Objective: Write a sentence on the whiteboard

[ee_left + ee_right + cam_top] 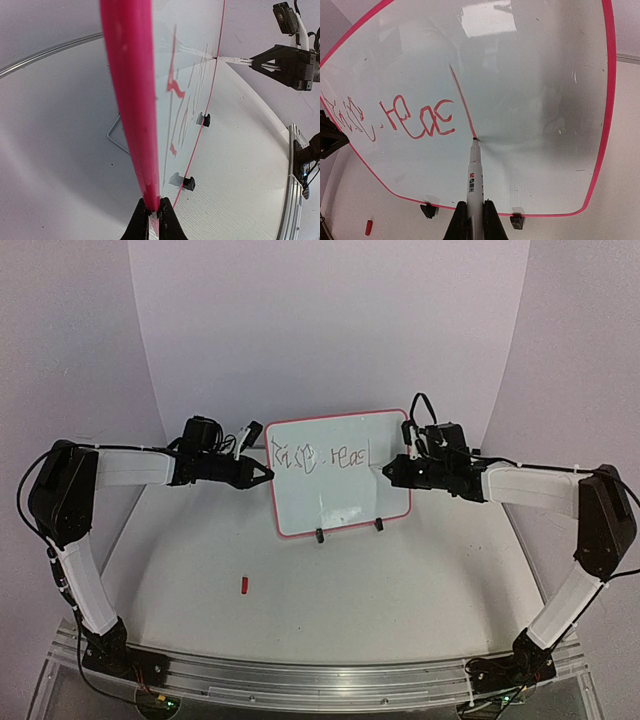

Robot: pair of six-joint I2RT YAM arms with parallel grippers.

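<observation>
A small red cap (245, 585) lies flat on the white counter (400, 580). A flat white wall (330, 330) stands at the back edge.

1. The whiteboard (340, 502) stands upright mid-table (420, 580).
2. The sentence (320, 455) runs in a thin scrawl across its upper half.
3. The left gripper (268, 473) pinches the board's left edge.
4. The right gripper (386, 470) presses what looks like a marker (376, 468) at the writing's end.
5. A small red object (245, 585) lies in front, well apart.
</observation>
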